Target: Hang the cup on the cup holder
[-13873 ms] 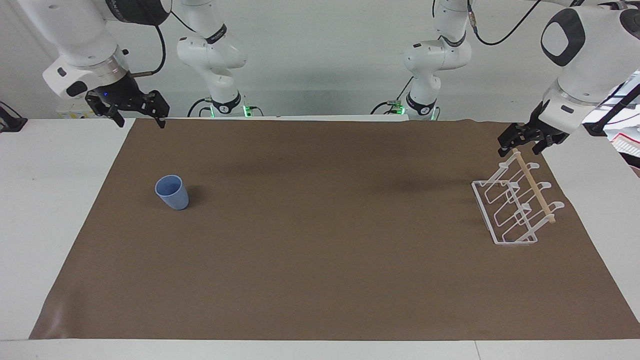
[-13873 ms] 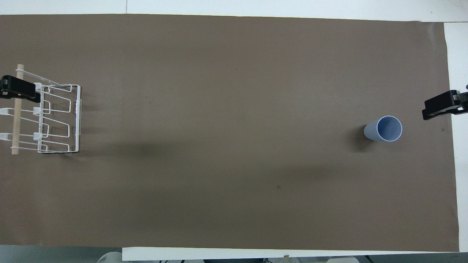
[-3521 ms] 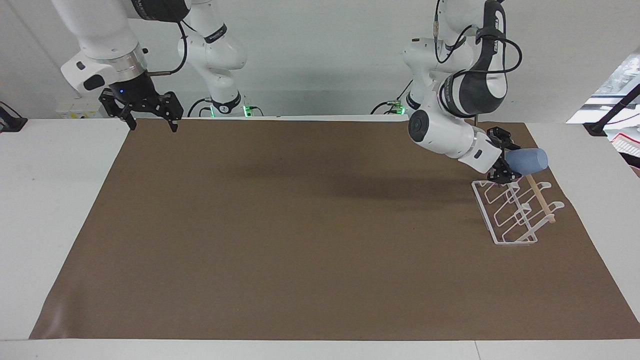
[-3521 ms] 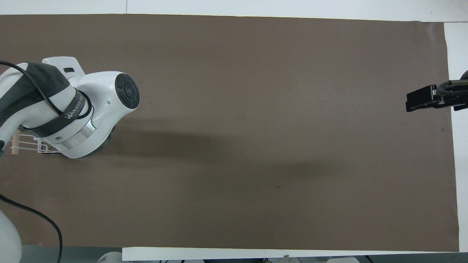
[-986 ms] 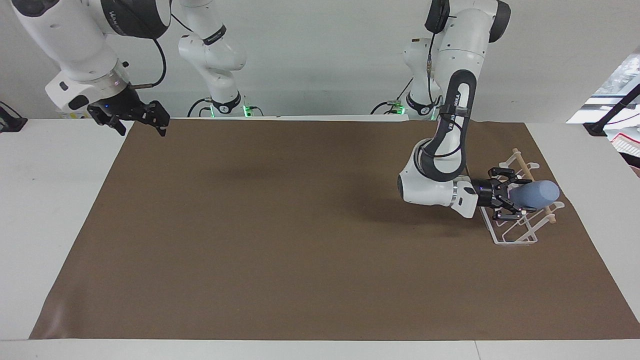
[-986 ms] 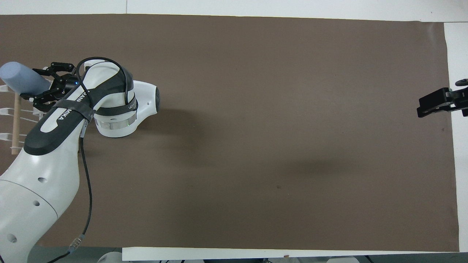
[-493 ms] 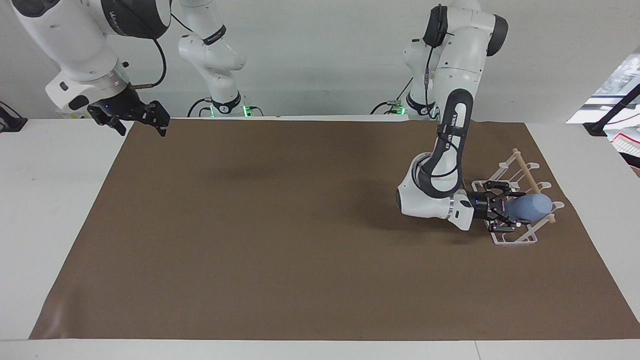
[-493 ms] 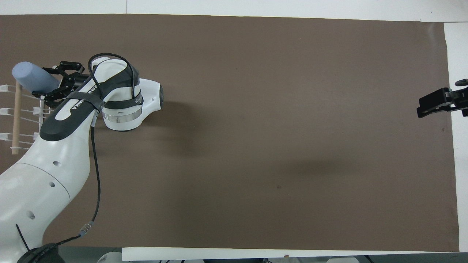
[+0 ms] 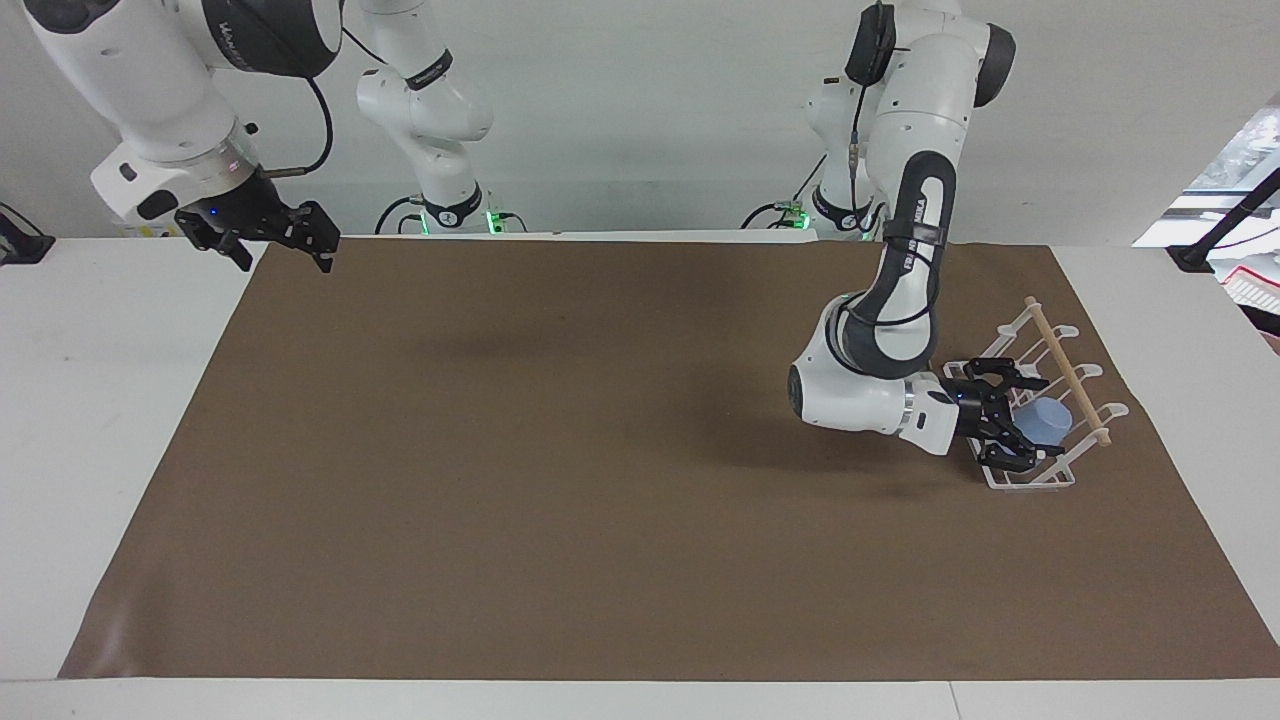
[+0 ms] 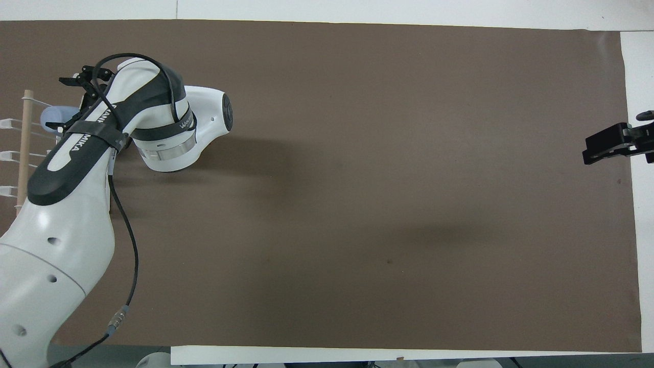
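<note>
The light blue cup (image 9: 1045, 421) lies tilted on the prongs of the white wire cup holder (image 9: 1066, 372), just below its wooden rod, at the left arm's end of the table. My left gripper (image 9: 1030, 424) is low over the holder with its fingers spread on either side of the cup, and a gap shows between the upper finger and the cup. In the overhead view the left arm covers most of the cup (image 10: 55, 116) and of the holder (image 10: 23, 153). My right gripper (image 9: 281, 256) is open and empty and waits over the brown mat's edge at the right arm's end.
A brown mat (image 9: 560, 480) covers most of the white table. The left arm's forearm and wrist (image 9: 860, 395) reach low over the mat beside the holder. The right gripper (image 10: 606, 148) shows at the mat's edge in the overhead view.
The left gripper has lowered the cup under the rod onto the prongs. The cup has tipped and looks shorter than half a second ago. The right arm has not moved.
</note>
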`<state>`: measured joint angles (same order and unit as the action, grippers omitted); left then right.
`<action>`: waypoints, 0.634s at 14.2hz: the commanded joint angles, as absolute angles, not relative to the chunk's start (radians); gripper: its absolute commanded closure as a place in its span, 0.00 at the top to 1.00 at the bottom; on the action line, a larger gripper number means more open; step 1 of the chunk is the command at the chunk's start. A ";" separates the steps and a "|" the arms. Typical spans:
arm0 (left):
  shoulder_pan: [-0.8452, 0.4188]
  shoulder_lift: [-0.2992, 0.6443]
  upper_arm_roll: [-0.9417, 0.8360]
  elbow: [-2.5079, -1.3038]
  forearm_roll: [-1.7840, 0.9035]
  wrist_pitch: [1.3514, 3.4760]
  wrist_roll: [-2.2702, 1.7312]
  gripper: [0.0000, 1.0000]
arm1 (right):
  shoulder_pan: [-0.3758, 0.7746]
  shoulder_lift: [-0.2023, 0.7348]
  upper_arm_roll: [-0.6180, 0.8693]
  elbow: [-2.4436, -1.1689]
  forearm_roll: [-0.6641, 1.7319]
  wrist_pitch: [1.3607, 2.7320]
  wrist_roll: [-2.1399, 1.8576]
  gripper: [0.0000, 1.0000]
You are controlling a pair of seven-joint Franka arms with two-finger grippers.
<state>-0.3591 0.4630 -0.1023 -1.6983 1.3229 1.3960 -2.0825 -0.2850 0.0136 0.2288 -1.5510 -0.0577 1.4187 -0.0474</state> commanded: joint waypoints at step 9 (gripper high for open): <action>-0.180 0.071 -0.098 -1.697 0.542 1.538 -1.076 1.00 | -0.295 -0.008 0.233 -1.575 -0.038 1.422 -0.061 1.00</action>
